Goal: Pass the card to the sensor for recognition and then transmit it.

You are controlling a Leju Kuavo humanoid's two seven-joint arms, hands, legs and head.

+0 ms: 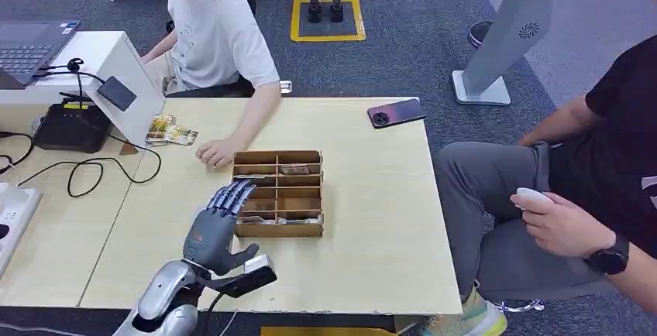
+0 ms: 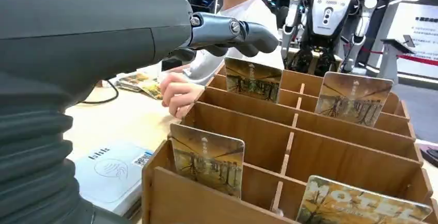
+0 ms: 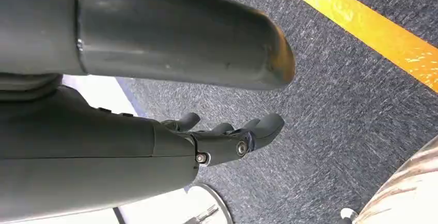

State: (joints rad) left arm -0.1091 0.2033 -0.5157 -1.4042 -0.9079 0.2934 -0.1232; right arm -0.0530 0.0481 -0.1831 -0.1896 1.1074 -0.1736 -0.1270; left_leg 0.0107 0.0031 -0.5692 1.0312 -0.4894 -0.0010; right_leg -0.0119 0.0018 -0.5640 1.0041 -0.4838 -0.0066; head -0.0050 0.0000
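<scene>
Hovering with fingers spread and holding nothing, left hand (image 1: 214, 224) at the near left corner of the wooden divided box (image 1: 280, 194) on the table (image 1: 372, 220), cards (image 2: 208, 159) upright in its compartments, right hand (image 3: 227, 136) empty, loosely open above grey carpet.

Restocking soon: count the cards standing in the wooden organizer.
4 visible: near-left card, near-right card, far-left card, far-right card; dividers may hide others.
</scene>
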